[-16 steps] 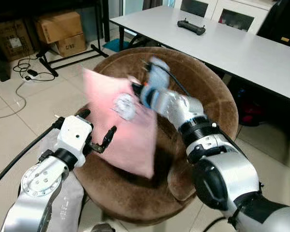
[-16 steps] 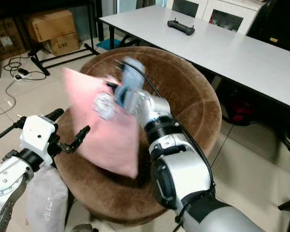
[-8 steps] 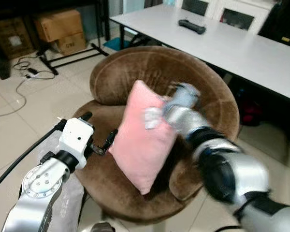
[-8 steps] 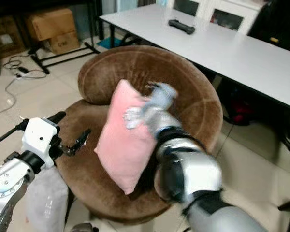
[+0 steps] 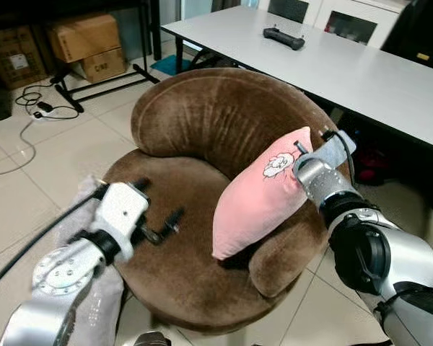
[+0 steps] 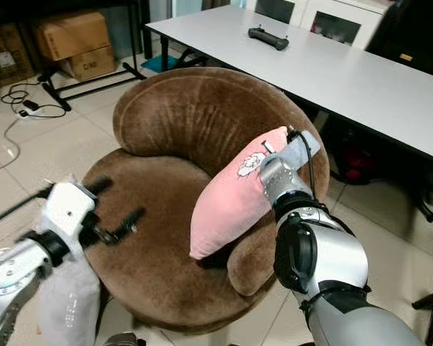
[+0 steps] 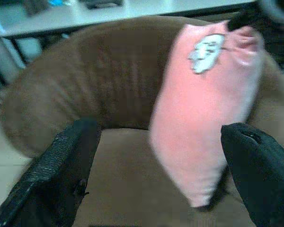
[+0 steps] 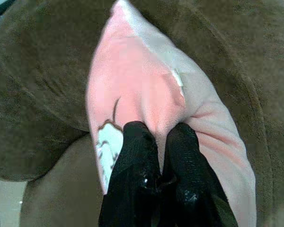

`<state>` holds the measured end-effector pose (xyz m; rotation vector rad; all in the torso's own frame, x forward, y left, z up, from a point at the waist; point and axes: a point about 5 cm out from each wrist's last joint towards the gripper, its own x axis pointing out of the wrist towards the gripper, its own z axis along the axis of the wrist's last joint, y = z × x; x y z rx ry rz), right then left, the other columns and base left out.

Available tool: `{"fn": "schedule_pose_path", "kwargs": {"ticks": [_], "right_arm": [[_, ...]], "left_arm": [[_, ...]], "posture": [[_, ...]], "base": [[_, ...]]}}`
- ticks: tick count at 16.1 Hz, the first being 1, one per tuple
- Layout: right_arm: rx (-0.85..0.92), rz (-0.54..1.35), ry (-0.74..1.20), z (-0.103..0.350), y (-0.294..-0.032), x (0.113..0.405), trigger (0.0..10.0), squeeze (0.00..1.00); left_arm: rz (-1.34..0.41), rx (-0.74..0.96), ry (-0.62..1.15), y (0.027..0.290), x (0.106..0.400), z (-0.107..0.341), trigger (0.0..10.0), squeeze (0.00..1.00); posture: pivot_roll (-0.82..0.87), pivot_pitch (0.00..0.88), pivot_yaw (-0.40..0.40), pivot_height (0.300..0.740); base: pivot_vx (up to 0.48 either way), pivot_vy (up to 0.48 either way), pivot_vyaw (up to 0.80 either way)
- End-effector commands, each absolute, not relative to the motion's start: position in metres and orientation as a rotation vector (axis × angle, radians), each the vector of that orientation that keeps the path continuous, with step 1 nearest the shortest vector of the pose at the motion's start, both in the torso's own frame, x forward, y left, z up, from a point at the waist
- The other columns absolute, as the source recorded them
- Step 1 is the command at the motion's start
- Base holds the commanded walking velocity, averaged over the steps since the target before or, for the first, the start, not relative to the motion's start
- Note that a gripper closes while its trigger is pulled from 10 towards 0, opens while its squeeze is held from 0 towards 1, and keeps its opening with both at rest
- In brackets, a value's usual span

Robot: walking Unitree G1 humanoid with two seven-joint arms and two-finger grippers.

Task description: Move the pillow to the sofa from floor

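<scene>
A pink pillow (image 5: 260, 194) with a white flower print leans on the right arm of the round brown sofa chair (image 5: 195, 108), its lower corner on the seat. My right gripper (image 8: 156, 144) is shut on the pillow's (image 8: 137, 85) top corner, by the chair's right rim (image 5: 301, 153). My left gripper (image 5: 159, 223) hovers open over the left part of the seat, apart from the pillow (image 7: 203, 118); its fingers (image 7: 66, 165) frame the pillow in the left wrist view.
A long white table (image 5: 346, 65) with a black controller (image 5: 284, 38) stands behind the chair. Cardboard boxes (image 5: 86, 43) and cables (image 5: 29, 108) lie on the tiled floor at the back left. A grey pillow lies on the floor by my left arm.
My right gripper has swung the pillow from above the seat's left side over to the chair's right arm, where it now leans. The left gripper dropped slightly lower.
</scene>
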<state>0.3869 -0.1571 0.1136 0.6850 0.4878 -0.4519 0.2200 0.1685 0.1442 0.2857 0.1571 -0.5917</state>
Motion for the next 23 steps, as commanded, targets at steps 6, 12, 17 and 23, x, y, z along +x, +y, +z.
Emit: {"fn": "schedule_pose_path", "kwargs": {"ticks": [6,12,17,23], "right_arm": [[0.616,-0.529,0.553,0.078,-0.169,0.366,10.0,1.0],[0.538,-0.494,0.47,0.078,-0.186,0.365,10.0,1.0],[0.681,-0.419,0.313,0.095,-0.208,0.372,10.0,1.0],[0.754,-0.386,0.148,0.112,-0.24,0.371,10.0,1.0]], "left_arm": [[-0.689,0.276,0.251,0.172,0.214,0.139,10.0,0.0],[-0.685,0.304,0.237,0.174,0.219,0.141,10.0,0.0],[-0.661,0.299,0.216,0.175,0.222,0.142,10.0,0.0],[-0.632,0.27,0.18,0.17,0.229,0.142,10.0,0.0]], "posture": [[0.17,0.0,-0.074,0.74],[0.16,0.0,-0.071,0.74],[0.17,0.0,-0.076,0.74],[0.14,0.0,-0.063,0.74]], "base": [[0.0,0.0,0.0],[0.0,0.0,0.0],[0.0,0.0,0.0],[0.0,0.0,0.0]]}}
